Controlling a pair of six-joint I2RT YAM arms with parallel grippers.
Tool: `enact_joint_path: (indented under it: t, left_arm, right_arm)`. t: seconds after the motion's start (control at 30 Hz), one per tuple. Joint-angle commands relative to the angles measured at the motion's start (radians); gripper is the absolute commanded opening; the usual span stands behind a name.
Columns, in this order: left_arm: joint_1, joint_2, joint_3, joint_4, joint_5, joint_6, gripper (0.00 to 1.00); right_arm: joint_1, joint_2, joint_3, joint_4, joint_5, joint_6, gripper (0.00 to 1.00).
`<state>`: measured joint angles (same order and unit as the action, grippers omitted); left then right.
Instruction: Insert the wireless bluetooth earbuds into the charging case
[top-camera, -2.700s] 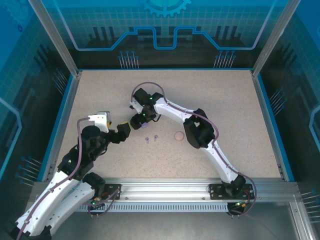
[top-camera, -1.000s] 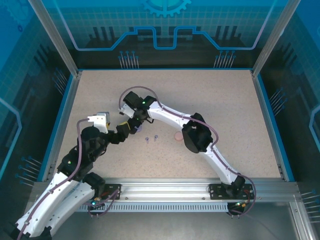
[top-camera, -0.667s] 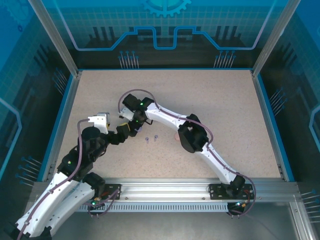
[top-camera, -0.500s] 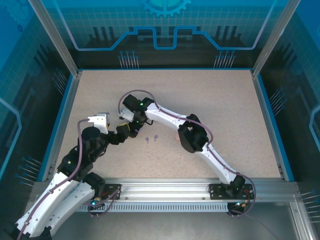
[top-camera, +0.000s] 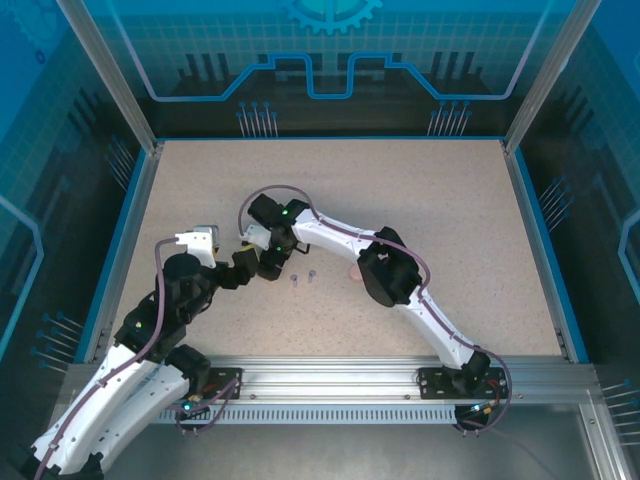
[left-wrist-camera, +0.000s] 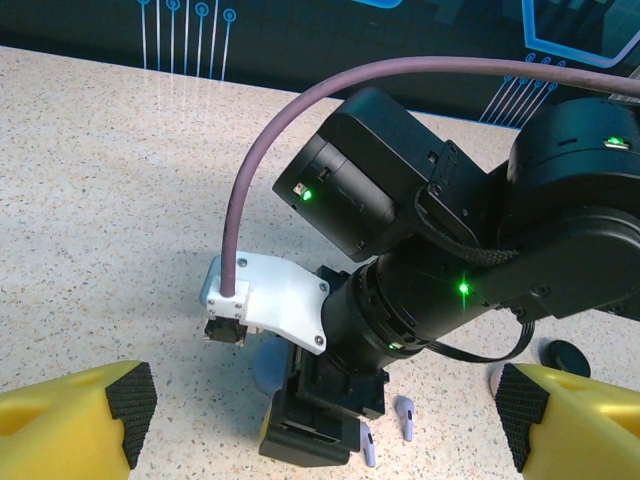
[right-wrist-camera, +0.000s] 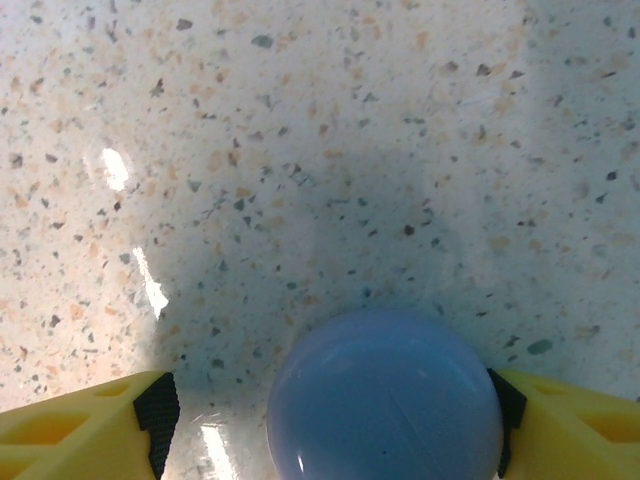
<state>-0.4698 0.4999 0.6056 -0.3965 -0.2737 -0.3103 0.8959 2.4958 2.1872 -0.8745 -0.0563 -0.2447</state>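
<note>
A round lilac-blue charging case (right-wrist-camera: 385, 400) lies shut on the speckled table between the fingers of my right gripper (right-wrist-camera: 325, 415). That gripper is open; its right pad (right-wrist-camera: 497, 400) touches the case's edge and its left pad (right-wrist-camera: 158, 408) stands clear of it. From the left wrist view a sliver of the case (left-wrist-camera: 263, 366) shows under the right gripper (left-wrist-camera: 305, 440). Two lilac earbuds (left-wrist-camera: 368, 447) (left-wrist-camera: 406, 418) lie loose just right of it, seen from above as small dots (top-camera: 294, 279) (top-camera: 312, 274). My left gripper (top-camera: 240, 272) hovers open, facing the right gripper (top-camera: 268, 262).
A black round case (left-wrist-camera: 560, 355) lies on the table further right. A pink case (top-camera: 352, 270) peeks out beside the right forearm. Blue raised edges (top-camera: 130, 230) border the table, with open surface at the back and right.
The right gripper has swung left towards the left gripper and come down over the lilac-blue case, its jaws narrowing around it. The left arm has stayed put.
</note>
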Motion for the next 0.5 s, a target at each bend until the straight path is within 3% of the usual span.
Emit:
enact_joint_path:
  t: [0.0,0.47]
  left_arm:
    - [0.01,-0.011,-0.001,-0.01,-0.018,0.021,0.91]
    - [0.01,-0.011,0.0,-0.008,-0.02,0.024,0.91]
  right_arm:
    - [0.026,-0.046,-0.033,-0.015,0.011,-0.022,0.81]
    - [0.044,-0.009,-0.03,-0.035,0.11,-0.072,0.69]
